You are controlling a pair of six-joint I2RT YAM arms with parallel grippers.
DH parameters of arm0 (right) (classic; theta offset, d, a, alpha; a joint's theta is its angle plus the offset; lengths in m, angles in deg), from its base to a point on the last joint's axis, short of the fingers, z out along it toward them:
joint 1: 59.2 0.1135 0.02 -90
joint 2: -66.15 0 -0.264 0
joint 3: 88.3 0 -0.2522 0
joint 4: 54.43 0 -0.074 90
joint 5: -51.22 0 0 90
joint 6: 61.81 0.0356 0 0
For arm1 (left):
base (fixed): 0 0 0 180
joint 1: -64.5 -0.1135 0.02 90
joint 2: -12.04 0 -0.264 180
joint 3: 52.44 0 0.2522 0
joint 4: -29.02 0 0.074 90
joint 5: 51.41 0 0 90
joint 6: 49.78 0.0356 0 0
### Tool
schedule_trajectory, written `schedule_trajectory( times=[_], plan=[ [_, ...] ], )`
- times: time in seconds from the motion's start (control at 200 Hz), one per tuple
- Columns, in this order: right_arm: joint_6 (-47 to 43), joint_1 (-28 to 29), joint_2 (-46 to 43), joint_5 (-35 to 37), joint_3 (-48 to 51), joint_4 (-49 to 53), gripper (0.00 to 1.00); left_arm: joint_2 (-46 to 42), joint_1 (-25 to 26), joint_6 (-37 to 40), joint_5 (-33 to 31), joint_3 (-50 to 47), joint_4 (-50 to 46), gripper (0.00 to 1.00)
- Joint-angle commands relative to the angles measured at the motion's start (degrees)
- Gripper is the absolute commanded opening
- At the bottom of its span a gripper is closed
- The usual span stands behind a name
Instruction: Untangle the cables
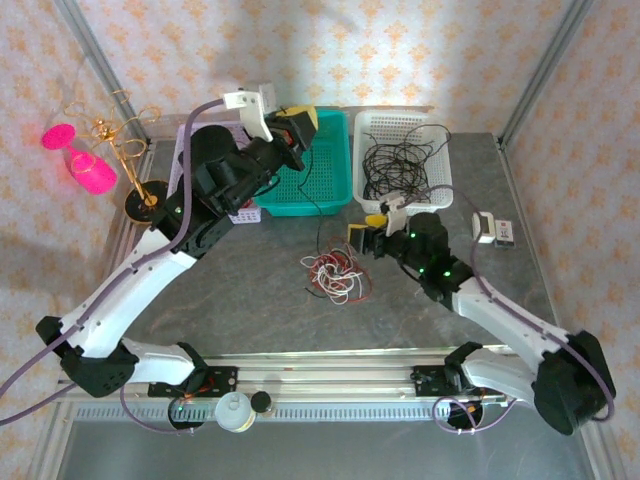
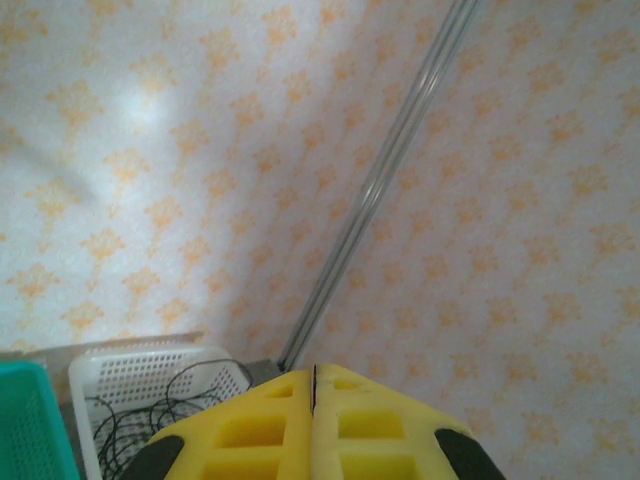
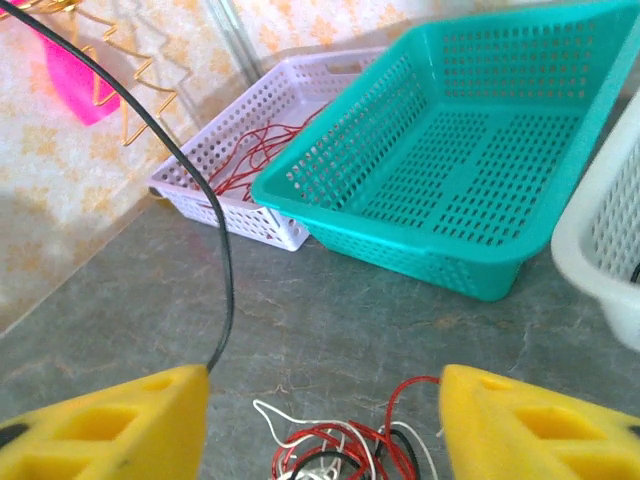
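Right claw (image 1: 365, 228), near-right of centre, well above the worktop (image 1: 250, 290): fingers spread wide, gripping nothing. In the right wrist view (image 3: 322, 420) the gap between the two yellow fingers (image 3: 110, 425) is broad.

Cables (image 1: 335, 272): loose knot of red, white and black wire lying on the worktop at centre, just to the near-left of the right claw. Right wrist view shows the knot (image 3: 340, 450) low between the spread fingers, touching neither.

Black strand (image 1: 312, 195) rises out of the knot toward the far left. In the right wrist view it (image 3: 215, 260) passes the inner edge of one finger; cannot tell if they touch.

Left claw (image 1: 303, 120): raised above the teal basket (image 1: 325, 185), clenched. Left wrist view (image 2: 314, 372): fingers pressed flat together, a thin dark line in the seam, consistent with the black strand pinched there.

Far side, left to right:
- gold wire stand (image 1: 140, 190) with pink cups
- lavender basket (image 3: 260, 150) holding red wires
- teal basket, bare inside
- white basket (image 1: 400, 125) holding coiled black wire
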Motion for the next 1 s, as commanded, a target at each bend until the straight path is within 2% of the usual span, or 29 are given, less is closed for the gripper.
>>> schedule_trajectory(
  times=[0.0,0.055,0.1,0.305,0.435,0.631,0.996],
  plan=[
    [-6.99,-1.18,-3.51,-9.24,-7.02,11.03,0.72,-1.80,0.50,0.17,1.60,-1.65,4.53,0.00],
    [-7.27,-1.30,-3.26,-11.50,-9.95,10.59,0.78,-1.76,0.49,-0.09,2.51,-2.51,4.47,0.00],
    [-6.80,-1.30,-2.21,-13.04,-12.23,9.05,0.79,-1.83,0.49,-0.45,3.12,-3.24,4.55,0.00],
    [-2.75,-1.38,6.66,-25.96,-21.65,-1.60,0.74,-2.46,0.46,-1.62,4.96,-5.76,5.65,0.00],
    [0.19,-0.88,13.65,-35.97,-30.37,-2.82,0.67,-2.80,0.49,-2.05,5.46,-6.49,6.44,0.00],
    [-1.22,2.50,17.06,-36.56,-34.67,-2.99,0.64,-2.49,0.45,-3.07,5.86,-6.83,7.70,0.00],
    [-1.03,2.57,18.14,-33.64,-34.35,-5.43,0.23,-2.79,0.44,-3.78,5.69,-6.93,7.81,0.00]
  ],
)
